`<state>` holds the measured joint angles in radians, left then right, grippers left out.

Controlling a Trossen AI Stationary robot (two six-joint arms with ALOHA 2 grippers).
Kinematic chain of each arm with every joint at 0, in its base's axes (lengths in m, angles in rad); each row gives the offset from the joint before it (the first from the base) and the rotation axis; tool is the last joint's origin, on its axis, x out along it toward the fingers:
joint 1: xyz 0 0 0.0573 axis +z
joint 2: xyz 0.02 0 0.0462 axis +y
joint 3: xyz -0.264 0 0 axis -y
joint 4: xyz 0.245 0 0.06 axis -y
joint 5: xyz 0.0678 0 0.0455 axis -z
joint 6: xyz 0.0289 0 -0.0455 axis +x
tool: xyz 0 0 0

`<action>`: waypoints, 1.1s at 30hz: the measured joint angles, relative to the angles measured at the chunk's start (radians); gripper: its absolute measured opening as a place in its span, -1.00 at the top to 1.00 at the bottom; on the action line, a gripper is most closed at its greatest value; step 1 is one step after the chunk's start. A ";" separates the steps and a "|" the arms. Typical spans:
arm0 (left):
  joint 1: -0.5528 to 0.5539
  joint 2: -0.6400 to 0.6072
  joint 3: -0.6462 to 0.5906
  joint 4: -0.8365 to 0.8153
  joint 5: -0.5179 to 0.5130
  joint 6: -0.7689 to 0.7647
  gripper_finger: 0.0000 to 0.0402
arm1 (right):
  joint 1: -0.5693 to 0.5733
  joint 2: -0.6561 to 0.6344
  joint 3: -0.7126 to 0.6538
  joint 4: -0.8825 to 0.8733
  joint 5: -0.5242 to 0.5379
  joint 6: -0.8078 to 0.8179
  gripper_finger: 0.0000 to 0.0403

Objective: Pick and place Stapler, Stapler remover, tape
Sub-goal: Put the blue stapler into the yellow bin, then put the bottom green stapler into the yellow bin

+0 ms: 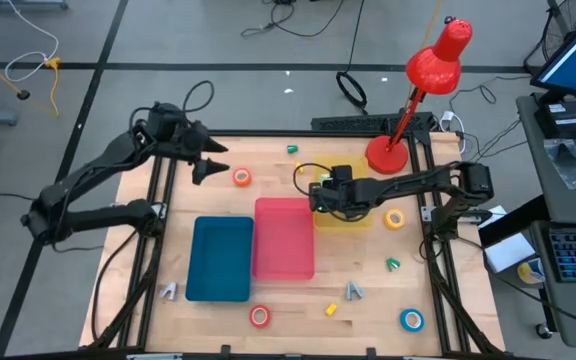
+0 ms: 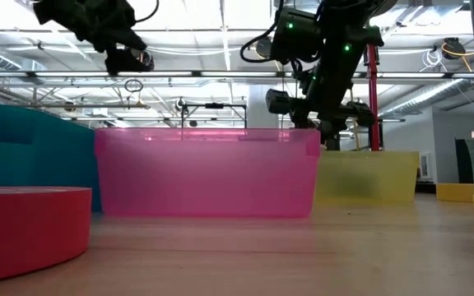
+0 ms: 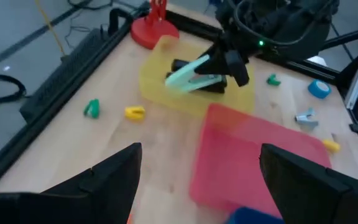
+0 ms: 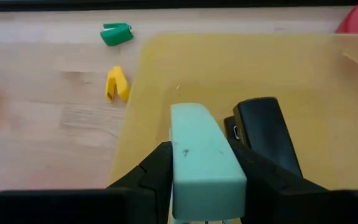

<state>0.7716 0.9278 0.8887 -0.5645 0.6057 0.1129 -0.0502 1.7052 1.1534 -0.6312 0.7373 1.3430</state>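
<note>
From above, the right gripper (image 1: 320, 195) hangs over the yellow bin (image 1: 348, 212), which sits near the far right part of the table (image 1: 288, 300), beside the pink bin (image 1: 284, 238). The blue bin (image 1: 219, 258) is next to the pink one. The left gripper (image 1: 208, 158) waits above the far left corner, near an orange tape roll (image 1: 241, 177). More tape lies around: a yellow roll (image 1: 395, 218) at the right edge, a red roll (image 1: 259, 316) and a blue roll (image 1: 411, 319) at the near edge.

From table height, the right arm hangs just above the yellow bin, behind the pink bin.

From the left wrist, its own fingers stand wide apart with nothing between them. Far off, the right gripper holds a pale green stapler (image 3: 188, 73) over the yellow bin.

From the right wrist, the two fingers squeeze the pale green stapler from both sides. Its long side points out ahead, away from the gripper. A black stapler (image 4: 266, 140) already lies in the yellow bin just beside it. The bin floor is right under the held stapler, so I think the next move is to go straight down and let go.
</note>
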 joint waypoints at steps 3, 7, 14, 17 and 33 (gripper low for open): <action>0.003 -0.017 -0.028 -0.007 0.003 -0.017 -0.61 | 0.000 0.021 0.000 0.008 -0.015 0.011 0.41; -0.008 -0.020 -0.035 -0.009 0.004 -0.018 -0.61 | -0.003 0.054 0.003 0.016 -0.075 0.043 0.42; -0.021 -0.020 -0.036 -0.008 0.005 -0.009 -0.61 | -0.003 0.065 0.001 0.023 -0.165 0.050 0.26; -0.021 -0.020 -0.036 -0.009 0.005 0.003 -0.61 | -0.003 0.065 0.001 0.046 -0.199 0.016 0.23; -0.021 -0.019 -0.036 -0.016 0.005 0.028 -0.61 | -0.002 -0.071 0.000 -0.009 -0.137 -0.028 0.50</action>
<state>0.7502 0.9085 0.8532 -0.5809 0.6109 0.1414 -0.0521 1.6346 1.1534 -0.6402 0.6002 1.3152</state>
